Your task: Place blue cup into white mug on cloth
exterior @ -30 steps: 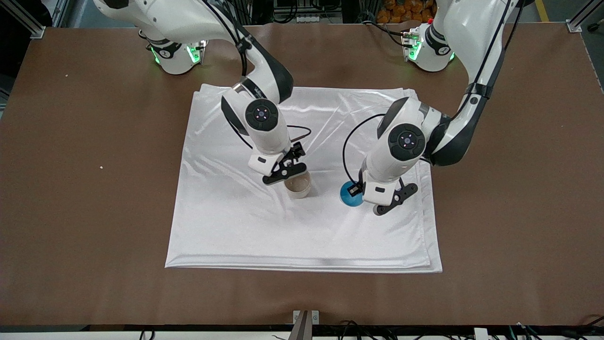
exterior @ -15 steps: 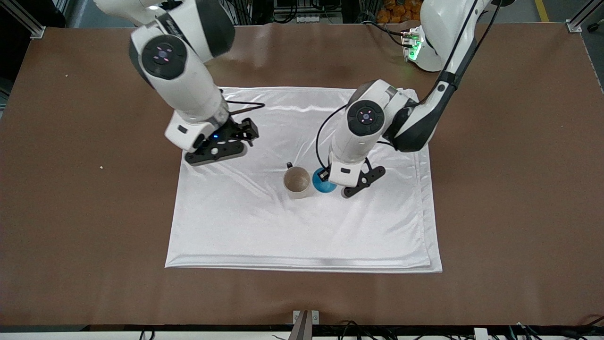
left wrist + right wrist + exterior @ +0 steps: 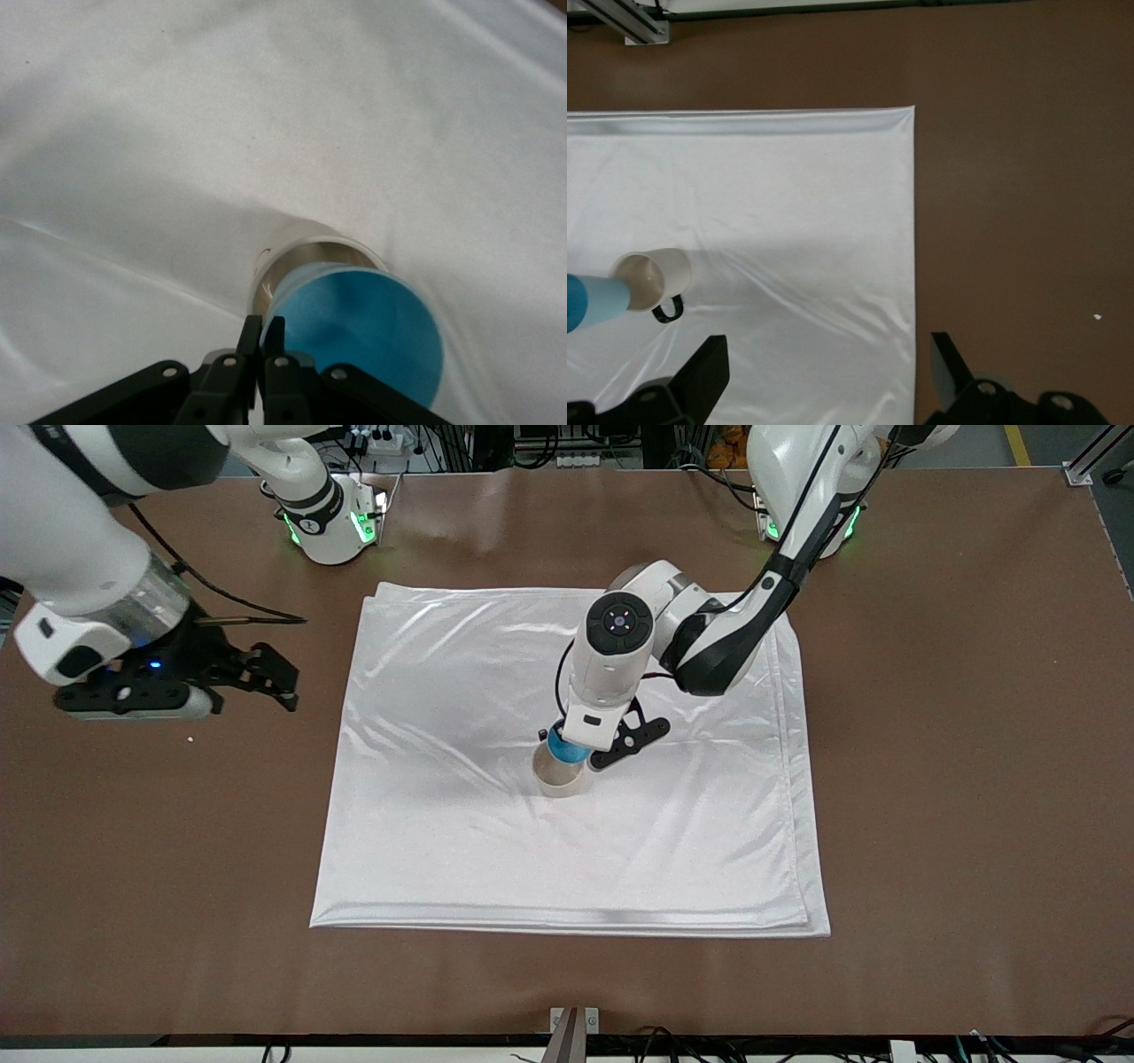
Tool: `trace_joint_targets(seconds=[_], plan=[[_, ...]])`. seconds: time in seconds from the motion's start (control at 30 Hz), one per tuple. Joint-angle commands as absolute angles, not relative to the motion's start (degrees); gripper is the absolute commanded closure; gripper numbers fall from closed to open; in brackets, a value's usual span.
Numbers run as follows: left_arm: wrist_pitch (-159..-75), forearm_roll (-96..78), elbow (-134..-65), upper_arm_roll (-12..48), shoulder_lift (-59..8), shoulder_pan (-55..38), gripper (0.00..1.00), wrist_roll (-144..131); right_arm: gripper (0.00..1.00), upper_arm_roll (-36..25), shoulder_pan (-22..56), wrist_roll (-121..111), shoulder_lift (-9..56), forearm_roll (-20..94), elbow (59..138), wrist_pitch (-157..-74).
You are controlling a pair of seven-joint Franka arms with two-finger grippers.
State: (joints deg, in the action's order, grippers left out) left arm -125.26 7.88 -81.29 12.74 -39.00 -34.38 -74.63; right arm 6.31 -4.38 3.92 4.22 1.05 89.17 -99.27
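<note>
Front view shows a big brown table [image 3: 957, 779] with the shiny white cloth [image 3: 443, 850] spread flat in the middle of the frame, soft wrinkles all over it. The white mug [image 3: 558, 779] stands on the cloth near the frame's center. The left gripper [image 3: 578, 755] hangs right over the mug, its fingers [image 3: 250, 341] pinched tight on the rim of the blue cup [image 3: 563, 747], and the cup's bottom sits at the mug's mouth. The right gripper [image 3: 257, 677] waits over bare table at the upper left of the frame, fingers spread wide and holding nothing. Green lights glow on both arm bases along the top edge.
</note>
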Motion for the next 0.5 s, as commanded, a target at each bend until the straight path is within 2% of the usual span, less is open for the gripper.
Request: trace_joint_targets(seconds=[0.0,0.47], plan=[[-126.9,9.8,-79.7,12.2,-40.5,-35.2,1.0,-76.6,0.0,6.7,-5.0,3.4,2.1,0.4,92.2,-100.2],[-128.3,10.2,-79.8,12.3,-42.6,-35.2,1.0,-76.6,0.0,6.6,-5.1,3.5,2.3,0.5,92.3,-100.2]])
